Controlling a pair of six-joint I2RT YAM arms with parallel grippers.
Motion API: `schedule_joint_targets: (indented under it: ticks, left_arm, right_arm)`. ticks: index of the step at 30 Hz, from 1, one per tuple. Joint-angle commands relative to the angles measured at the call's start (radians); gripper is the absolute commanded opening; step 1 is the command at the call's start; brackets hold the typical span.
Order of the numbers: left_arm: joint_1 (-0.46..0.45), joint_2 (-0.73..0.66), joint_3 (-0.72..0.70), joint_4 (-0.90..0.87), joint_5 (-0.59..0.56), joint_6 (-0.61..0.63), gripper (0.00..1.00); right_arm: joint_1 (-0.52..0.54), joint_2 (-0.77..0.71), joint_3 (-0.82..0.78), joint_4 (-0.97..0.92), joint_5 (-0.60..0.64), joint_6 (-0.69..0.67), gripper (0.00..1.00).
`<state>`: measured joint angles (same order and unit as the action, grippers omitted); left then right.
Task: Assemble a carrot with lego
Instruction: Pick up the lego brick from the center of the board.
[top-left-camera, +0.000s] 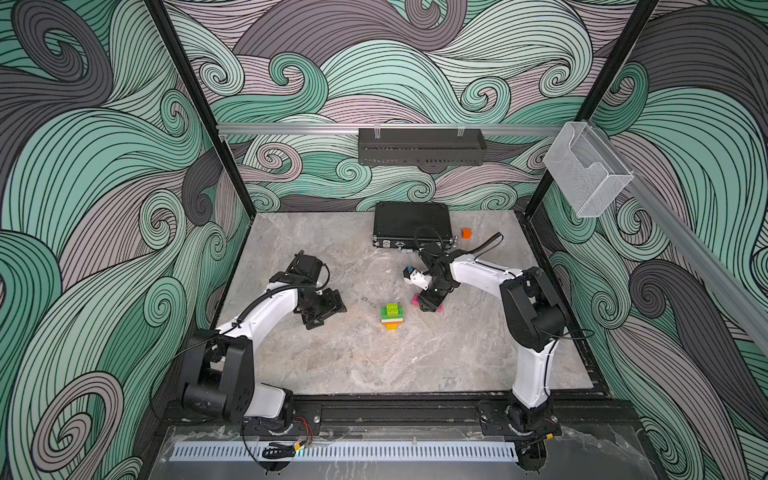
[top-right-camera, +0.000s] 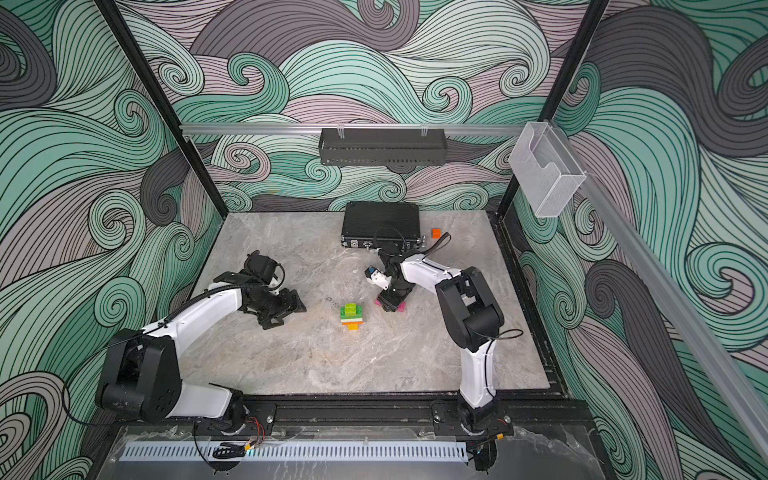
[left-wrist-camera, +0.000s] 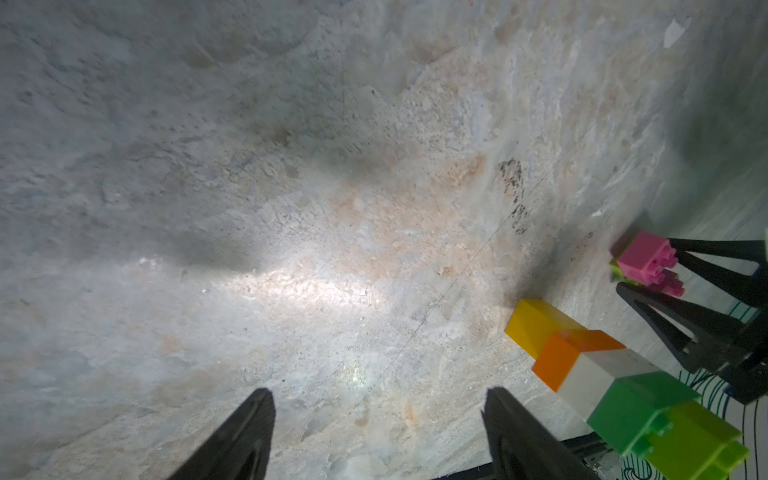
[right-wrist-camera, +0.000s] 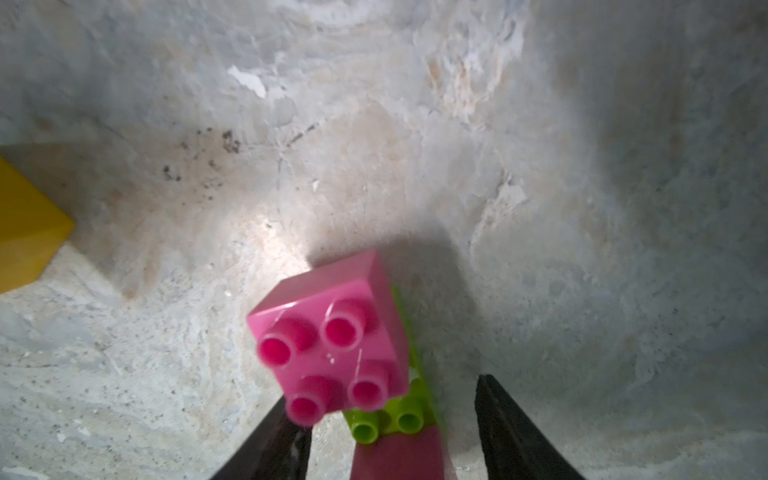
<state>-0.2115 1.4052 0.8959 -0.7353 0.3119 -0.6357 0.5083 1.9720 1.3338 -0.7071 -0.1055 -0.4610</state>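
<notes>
Carrot (top-left-camera: 392, 316) nr pink bricks (right-wrist-camera: 328, 316), case (top-left-camera: 411, 226)

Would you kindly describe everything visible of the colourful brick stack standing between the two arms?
The brick stack is glossy plastic, five joined layers: a narrow yellow brick on the table, then orange, white, dark green, and a smaller lime brick with studs showing on top. It appears to stand upright, alone between the arms; neither the left gripper nor the right gripper touches it.
</notes>
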Motion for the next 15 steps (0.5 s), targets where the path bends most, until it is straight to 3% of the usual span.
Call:
schedule_joint_targets:
  ticks: [1, 10, 15]
  left_arm:
    - [0.007, 0.003, 0.010, 0.002, 0.009, 0.012, 0.80]
    - [0.008, 0.009, 0.011, 0.005, 0.011, 0.010, 0.80]
    - [0.008, 0.008, 0.012, 0.003, 0.010, 0.009, 0.80]
  right_arm:
    - [0.004, 0.016, 0.015, 0.015, 0.009, -0.001, 0.54]
    - [0.008, 0.024, -0.001, 0.017, 0.023, 0.012, 0.44]
    - [0.009, 0.024, 0.001, 0.012, 0.027, 0.021, 0.31]
